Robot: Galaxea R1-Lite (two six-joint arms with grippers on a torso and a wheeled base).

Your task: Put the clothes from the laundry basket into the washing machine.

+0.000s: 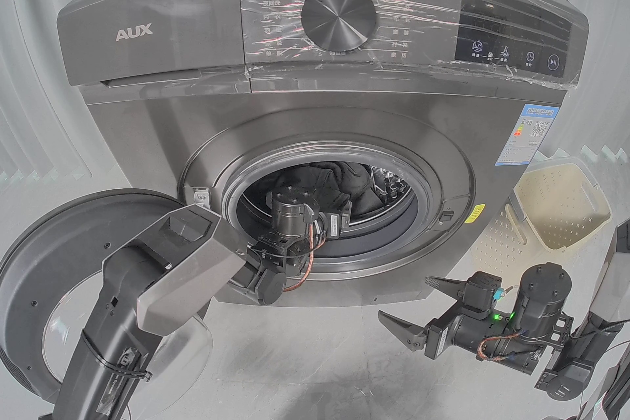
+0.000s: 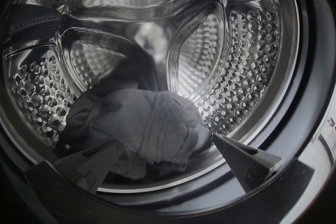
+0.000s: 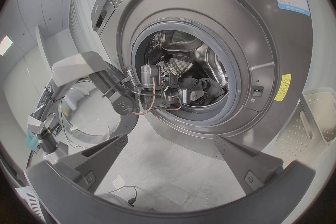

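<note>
The washing machine (image 1: 328, 113) stands with its round door (image 1: 52, 283) swung wide to the left. Dark grey clothes (image 2: 147, 126) lie in a heap at the bottom of the steel drum (image 2: 241, 70); they also show through the opening (image 1: 344, 178) (image 3: 206, 86). My left gripper (image 2: 164, 151) is inside the drum mouth, open, its fingertips either side of the heap's near edge and holding nothing. My right gripper (image 1: 407, 298) (image 3: 169, 144) hangs open and empty low in front of the machine, to the right of the opening.
A cream perforated laundry basket (image 1: 558, 211) (image 3: 315, 119) stands against the machine's right side, and no clothes show in it. The left arm's wrist (image 1: 295, 221) crosses the door seal (image 3: 231, 70). Grey floor (image 1: 315, 356) lies open before the machine.
</note>
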